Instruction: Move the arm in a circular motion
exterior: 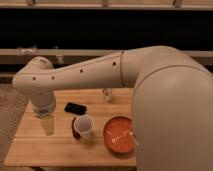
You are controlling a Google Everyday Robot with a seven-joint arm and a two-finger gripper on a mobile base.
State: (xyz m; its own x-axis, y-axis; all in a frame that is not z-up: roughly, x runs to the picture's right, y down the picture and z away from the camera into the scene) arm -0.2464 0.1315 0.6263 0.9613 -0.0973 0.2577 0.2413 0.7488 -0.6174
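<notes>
Though high over table (pixel 30 150), arm's (pixel 80 75) pincer (pixel 47 123) nr phone (pixel 75 107), cup (pixel 84 125).
</notes>
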